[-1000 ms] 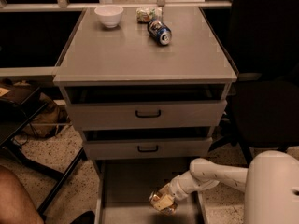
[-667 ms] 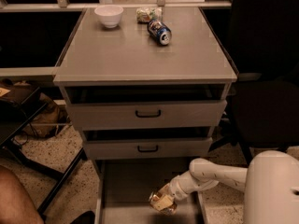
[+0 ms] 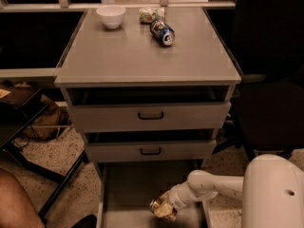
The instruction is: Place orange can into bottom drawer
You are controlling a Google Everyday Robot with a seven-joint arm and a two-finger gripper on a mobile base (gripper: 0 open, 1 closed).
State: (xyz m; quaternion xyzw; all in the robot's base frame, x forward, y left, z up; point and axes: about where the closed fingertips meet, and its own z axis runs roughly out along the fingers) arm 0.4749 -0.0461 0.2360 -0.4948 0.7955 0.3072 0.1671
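Low in the camera view, a little right of centre, the gripper (image 3: 167, 204) is closed around the orange can (image 3: 159, 209), the white arm reaching in from the robot's body (image 3: 275, 194) at the lower right. The can hangs over the open bottom drawer (image 3: 133, 184), near the tray's front right part. Whether it already touches the drawer floor cannot be told from this angle.

Above it, the middle drawer (image 3: 150, 151) and top drawer (image 3: 151, 115) sit with their black handles facing out, each slightly ajar. On the cabinet top (image 3: 142, 61), toward the upper middle of the frame, lie a blue can (image 3: 162, 32) on its side, a greenish-white packet (image 3: 148, 14) just behind it, and a white bowl (image 3: 111, 16) to the upper left.

By my reading the task is nearly finished: the drawer is open and the can has been brought inside its outline. What is left is to let go of the can so it rests in the tray, then lift the arm clear.
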